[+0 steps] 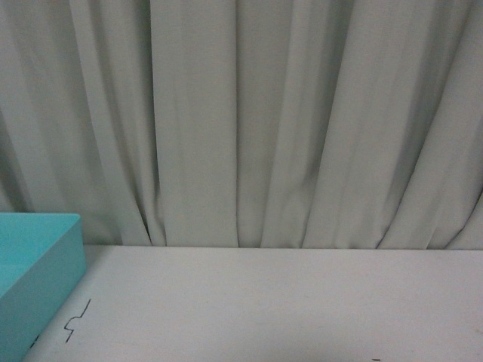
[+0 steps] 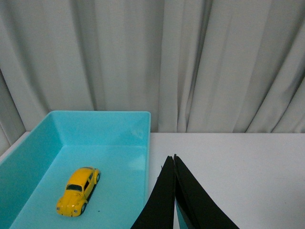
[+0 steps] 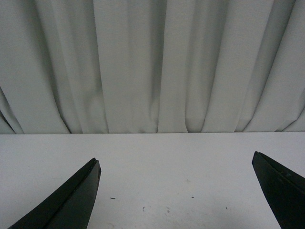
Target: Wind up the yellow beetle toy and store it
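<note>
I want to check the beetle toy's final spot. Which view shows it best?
The left wrist view: the toy sits in plain sight on the floor of the bin. The front view shows only part of the bin, no toy; the right wrist view shows neither.

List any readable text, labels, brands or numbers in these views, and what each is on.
None readable.
Yellow beetle toy: no lettering can be made out.
Turquoise bin: plain, no label.
Table: only a black squiggle and small specks, not text.
Curtain: blank.
</note>
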You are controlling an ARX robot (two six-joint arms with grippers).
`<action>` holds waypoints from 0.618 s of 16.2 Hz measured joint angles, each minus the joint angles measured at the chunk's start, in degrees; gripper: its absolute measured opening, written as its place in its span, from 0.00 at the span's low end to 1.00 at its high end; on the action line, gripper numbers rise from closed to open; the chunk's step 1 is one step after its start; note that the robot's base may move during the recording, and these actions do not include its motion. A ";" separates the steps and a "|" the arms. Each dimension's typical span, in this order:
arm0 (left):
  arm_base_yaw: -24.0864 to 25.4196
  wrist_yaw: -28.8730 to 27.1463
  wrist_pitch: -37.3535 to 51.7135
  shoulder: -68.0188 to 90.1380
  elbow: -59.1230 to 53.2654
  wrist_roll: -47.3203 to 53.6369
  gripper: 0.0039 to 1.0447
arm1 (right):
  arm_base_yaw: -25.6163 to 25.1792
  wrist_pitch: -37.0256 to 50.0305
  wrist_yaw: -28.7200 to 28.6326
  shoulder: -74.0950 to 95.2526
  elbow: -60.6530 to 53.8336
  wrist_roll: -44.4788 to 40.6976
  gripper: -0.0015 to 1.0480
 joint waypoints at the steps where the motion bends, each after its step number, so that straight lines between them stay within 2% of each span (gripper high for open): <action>1: 0.00 0.00 0.00 0.00 0.00 0.00 0.01 | 0.00 0.00 0.00 0.00 0.00 -0.02 0.94; 3: 0.00 0.00 0.00 0.00 0.00 0.00 0.01 | 0.00 -0.02 0.00 0.00 0.00 -0.02 0.94; 4: 0.00 0.00 0.00 0.00 0.00 -0.04 0.12 | 0.00 0.00 0.02 0.00 0.00 -0.02 0.94; 10: 0.00 0.00 0.00 0.00 0.00 0.02 0.96 | 0.00 -0.02 0.00 0.00 0.00 -0.02 0.94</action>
